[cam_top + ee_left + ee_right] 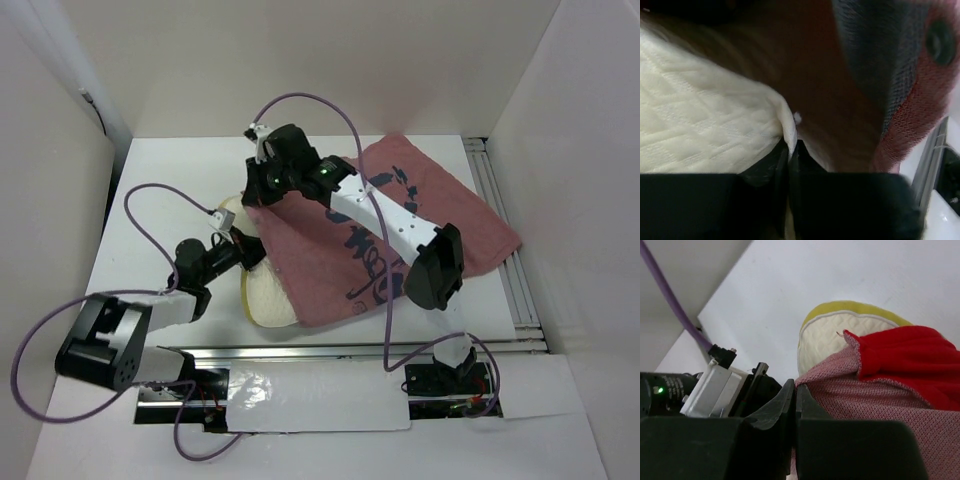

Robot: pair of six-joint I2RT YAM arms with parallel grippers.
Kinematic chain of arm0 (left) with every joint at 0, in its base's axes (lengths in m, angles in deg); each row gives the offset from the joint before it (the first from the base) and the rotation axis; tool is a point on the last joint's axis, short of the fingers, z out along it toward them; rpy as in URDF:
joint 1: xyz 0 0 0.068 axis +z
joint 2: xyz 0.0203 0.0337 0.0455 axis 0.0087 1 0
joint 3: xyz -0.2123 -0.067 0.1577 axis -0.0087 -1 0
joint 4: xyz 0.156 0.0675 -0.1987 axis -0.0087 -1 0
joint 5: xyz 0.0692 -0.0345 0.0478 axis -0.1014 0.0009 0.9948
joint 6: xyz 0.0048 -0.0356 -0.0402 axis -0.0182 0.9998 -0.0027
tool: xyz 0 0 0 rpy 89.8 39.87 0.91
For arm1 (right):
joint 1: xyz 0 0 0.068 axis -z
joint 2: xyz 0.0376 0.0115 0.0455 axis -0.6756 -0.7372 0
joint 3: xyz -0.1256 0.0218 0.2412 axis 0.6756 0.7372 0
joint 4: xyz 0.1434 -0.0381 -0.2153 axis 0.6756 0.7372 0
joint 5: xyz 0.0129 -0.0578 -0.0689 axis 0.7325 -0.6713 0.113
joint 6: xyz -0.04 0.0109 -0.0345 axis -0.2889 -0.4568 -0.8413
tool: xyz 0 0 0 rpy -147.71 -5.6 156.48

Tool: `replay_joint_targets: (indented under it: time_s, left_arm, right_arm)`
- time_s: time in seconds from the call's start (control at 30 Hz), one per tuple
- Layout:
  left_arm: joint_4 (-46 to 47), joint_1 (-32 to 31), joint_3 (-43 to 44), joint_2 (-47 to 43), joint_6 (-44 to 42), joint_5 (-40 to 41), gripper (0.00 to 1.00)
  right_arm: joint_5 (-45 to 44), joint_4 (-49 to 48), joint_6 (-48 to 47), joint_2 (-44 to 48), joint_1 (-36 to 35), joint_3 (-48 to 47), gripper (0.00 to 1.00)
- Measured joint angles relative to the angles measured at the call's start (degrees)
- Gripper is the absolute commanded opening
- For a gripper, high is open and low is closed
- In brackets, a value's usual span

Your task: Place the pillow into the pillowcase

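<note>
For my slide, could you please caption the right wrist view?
Right jaws shut on the pillowcase edge, pillow protruding beyond.

The pillowcase shows a dull pink face with dark calligraphy marks (its other face, seen from the right wrist, is bright red). The pillow, left of the table's middle, is cream-white, quilted in diamonds, with yellow edging. The table is white and the cable is purple.
</note>
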Motion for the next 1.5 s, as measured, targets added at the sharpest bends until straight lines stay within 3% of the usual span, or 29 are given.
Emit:
replay_joint_targets:
  time_s: [0.03,0.1,0.13,0.17,0.27,0.4,0.43,0.57,0.83,1.03,1.1,1.13,1.2,1.23,1.3,1.33,1.37,1.5]
  left_arm:
    - [0.2,0.0,-0.3,1.9,1.2,0.9,0.38]
    - [-0.3,0.0,-0.5,3.9,3.2,2.2,0.59]
    - [-1.1,-0.1,-0.5,4.0,3.7,2.6,0.98]
    - [-2.0,-0.2,-0.5,3.5,3.8,3.0,1.00]
    - [-9.5,-1.3,-0.3,-1.6,3.7,6.5,1.00]
    - [-25.1,-3.8,1.4,-13.1,2.1,13.7,1.00]
    - [-28.4,-4.5,1.7,-15.8,1.9,15.6,1.00]
    - [-39.6,-8.1,1.6,-25.0,0.9,22.3,1.00]
    - [-56.2,-16.9,-2.2,-35.3,4.1,26.1,1.00]
    - [-62.1,-22.7,-1.3,-36.2,5.5,28.1,1.00]
    - [-62.2,-25.0,-0.6,-33.8,5.5,28.4,0.88]
    - [-61.7,-26.2,-0.2,-32.0,5.5,28.7,0.77]
    - [-60.5,-28.2,0.9,-27.5,5.6,29.1,0.68]
    - [-59.6,-28.8,1.6,-25.2,5.9,29.7,0.50]
    - [-58.3,-29.5,3.3,-21.5,7.2,31.0,0.30]
    - [-57.9,-29.7,4.8,-18.1,8.7,34.0,0.24]
    - [-58.1,-29.6,6.7,-15.3,10.1,35.8,0.11]
    - [-62.7,-25.6,20.3,-0.2,13.3,41.4,0.11]
  right_arm:
    - [-1.3,0.1,0.5,-1.2,-0.1,-0.1,0.00]
    - [-4.2,1.1,1.0,-5.0,-0.2,-1.8,0.04]
    - [-5.8,2.1,1.2,-7.5,-0.2,-3.7,0.08]
    - [-7.3,3.2,1.3,-10.2,-0.2,-5.6,0.15]
    - [-12.0,5.6,1.9,-15.6,-0.3,-7.8,0.53]
    - [-15.4,5.1,2.1,-13.9,-0.8,-5.3,0.72]
    - [-16.4,5.0,1.9,-12.3,-0.9,-3.5,0.81]
    - [-21.1,2.5,0.7,-0.8,-1.1,8.3,0.95]
    - [-29.4,-2.4,1.6,32.3,-0.9,37.4,1.00]
    - [-26.5,1.8,2.7,42.7,-1.5,51.2,1.00]
    - [-25.0,3.7,3.3,43.8,-2.3,55.0,1.00]
    - [-23.9,4.4,3.6,44.3,-2.7,57.0,1.00]
    - [-21.9,5.1,4.2,45.0,-3.1,60.5,1.00]
    - [-21.0,5.1,4.4,45.4,-3.2,62.2,1.00]
    - [-20.6,5.2,4.9,45.4,-3.3,63.6,1.00]
    - [-20.8,5.1,5.4,45.3,-3.3,63.9,1.00]
    - [-21.1,5.0,5.6,45.0,-3.3,63.9,1.00]
    - [-22.0,3.3,6.1,42.7,-3.0,63.9,1.00]
